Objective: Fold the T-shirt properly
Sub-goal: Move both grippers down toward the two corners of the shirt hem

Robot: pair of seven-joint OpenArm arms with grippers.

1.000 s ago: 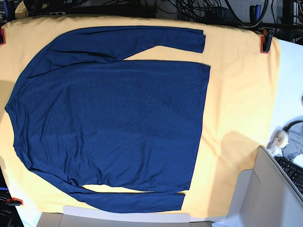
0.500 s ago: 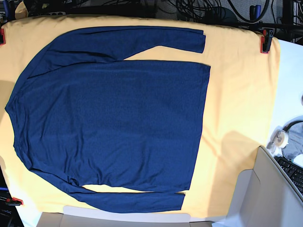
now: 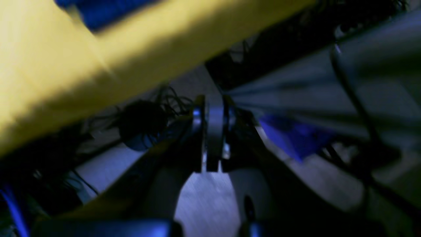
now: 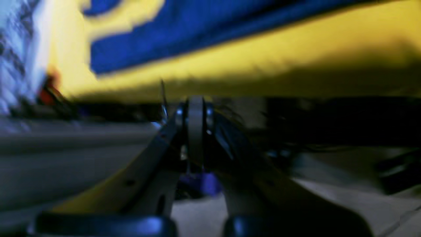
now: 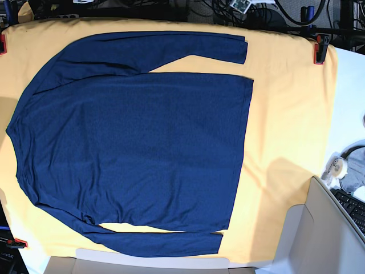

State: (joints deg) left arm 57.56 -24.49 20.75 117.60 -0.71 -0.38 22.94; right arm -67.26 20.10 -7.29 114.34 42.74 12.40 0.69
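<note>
I see my left claw [image 3: 213,138] pressed together on nothing, off the desk edge among dark cables; my right claw [image 4: 195,128] likewise. Beyond, the thin navy T-shirt [image 5: 137,148] lies flat, sleeves spread, on the yellow-orange cloth [image 5: 291,114], red clamps [image 5: 319,50] pinning corners.

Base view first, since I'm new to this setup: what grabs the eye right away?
The dark navy T-shirt dominates, spread flat with both long sleeves laid along its sides, covering most of the yellow-orange table cloth. Red clamps pin the cloth at its corners. Neither arm appears over the table; in the wrist views the left end effector and right end effector sit shut, off the cloth's edge.
</note>
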